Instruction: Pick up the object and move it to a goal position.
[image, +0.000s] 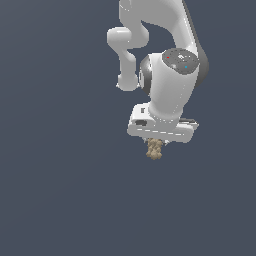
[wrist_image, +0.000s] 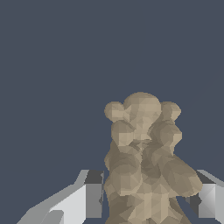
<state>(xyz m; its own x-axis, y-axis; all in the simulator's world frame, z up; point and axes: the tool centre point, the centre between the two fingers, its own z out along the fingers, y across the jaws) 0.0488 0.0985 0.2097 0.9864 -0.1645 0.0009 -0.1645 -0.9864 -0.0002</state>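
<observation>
The object (image: 154, 148), a knobbly tan animal-like figure, hangs at 6 o'clock from the white pincer (image: 159, 141) in the exterior view, long axis in line with the fingers (wrist_image: 89, 192), which are closed on its near end, no goal marker visible.

knobbly tan object (image: 154, 148), hanging upright, elongated
</observation>
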